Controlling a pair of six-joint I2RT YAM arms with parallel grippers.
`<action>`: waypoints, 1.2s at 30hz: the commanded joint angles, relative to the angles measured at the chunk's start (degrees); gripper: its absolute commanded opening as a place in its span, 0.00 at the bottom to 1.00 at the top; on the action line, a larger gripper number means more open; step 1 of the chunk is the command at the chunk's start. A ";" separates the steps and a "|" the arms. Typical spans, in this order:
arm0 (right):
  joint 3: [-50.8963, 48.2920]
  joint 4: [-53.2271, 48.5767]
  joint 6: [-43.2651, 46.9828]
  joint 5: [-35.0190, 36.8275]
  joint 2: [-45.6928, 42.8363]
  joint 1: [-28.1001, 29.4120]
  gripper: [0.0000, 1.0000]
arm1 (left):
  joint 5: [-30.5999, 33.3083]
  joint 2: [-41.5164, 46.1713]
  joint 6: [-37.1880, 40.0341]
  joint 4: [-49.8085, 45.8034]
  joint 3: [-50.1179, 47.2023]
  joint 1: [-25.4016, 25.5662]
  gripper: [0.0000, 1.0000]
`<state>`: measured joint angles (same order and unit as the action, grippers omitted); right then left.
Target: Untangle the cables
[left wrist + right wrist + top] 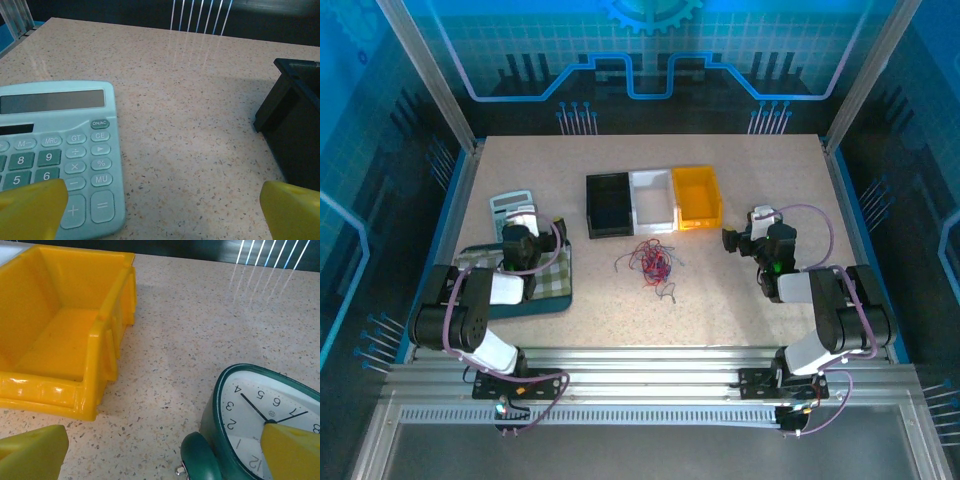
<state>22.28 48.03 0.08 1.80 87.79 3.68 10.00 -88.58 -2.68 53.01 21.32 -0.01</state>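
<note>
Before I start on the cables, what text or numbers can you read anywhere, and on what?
"ON/AC", "CE", "GT", "MRC", "M−", "MU", "%": keys on the calculator.
"8", "9", "5", "6": its digit keys.
"1", "2", "3", "4", "5", "6", "7", "12": dial of the alarm clock, seen upside down.
Small mark on the clock's dial: too small to read.

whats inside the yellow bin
The yellow bin looks empty: bare yellow floor and walls. In the right wrist view its near wall covers a strip of the floor, so that strip cannot be checked.
</note>
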 commanded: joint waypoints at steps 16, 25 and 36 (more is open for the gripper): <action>1.27 0.98 0.58 -1.57 0.18 -1.05 1.00 | -2.46 -0.11 -0.49 1.20 -0.39 -1.16 0.99; 1.34 0.78 0.53 -0.39 0.08 -0.93 1.00 | -1.74 -0.17 0.49 0.93 -0.23 -0.36 0.99; 21.14 -43.67 -8.77 15.38 -18.68 16.51 1.00 | 2.51 8.54 -8.00 -45.55 22.48 13.31 0.99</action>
<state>38.11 21.37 -0.67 13.58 69.60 17.74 10.46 -81.14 -3.27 22.33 39.72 9.26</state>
